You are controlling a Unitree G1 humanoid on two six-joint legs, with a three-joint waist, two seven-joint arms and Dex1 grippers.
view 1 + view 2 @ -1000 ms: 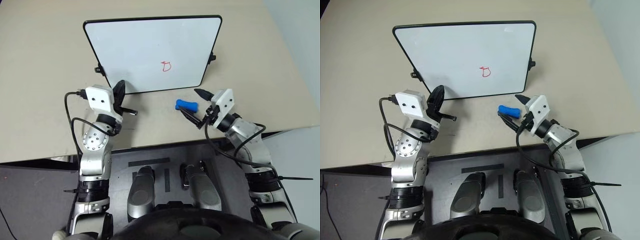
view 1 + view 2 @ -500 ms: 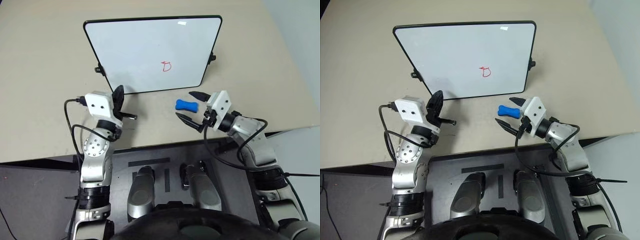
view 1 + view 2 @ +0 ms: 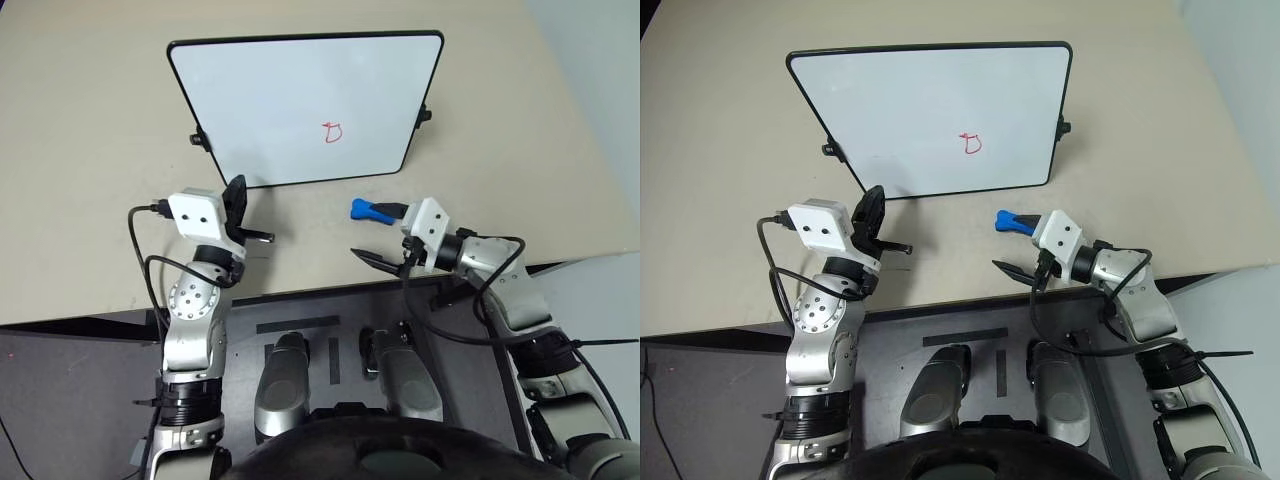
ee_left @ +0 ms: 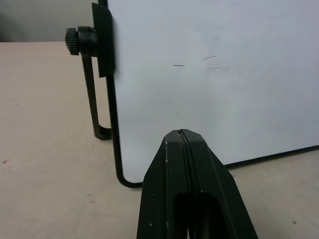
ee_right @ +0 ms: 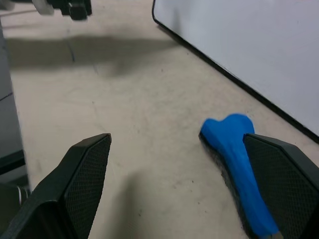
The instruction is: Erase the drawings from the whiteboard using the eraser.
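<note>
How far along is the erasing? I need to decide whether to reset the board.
Nothing is erased: the red drawing remains on the whiteboard. In hand: the open right gripper has one finger beside the blue eraser, ungrasped on the table. The left gripper is shut. Left: grasp, then wipe.

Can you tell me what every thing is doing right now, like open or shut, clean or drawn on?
whiteboard: propped up on the table, still marked.
drawing: red squiggle, not erased.
eraser: lying on the table beside the board, not gripped.
right gripper: open wide, one finger right beside the eraser.
left gripper: shut, empty, near the board's corner.
table: beige, holding the board and eraser.
</note>
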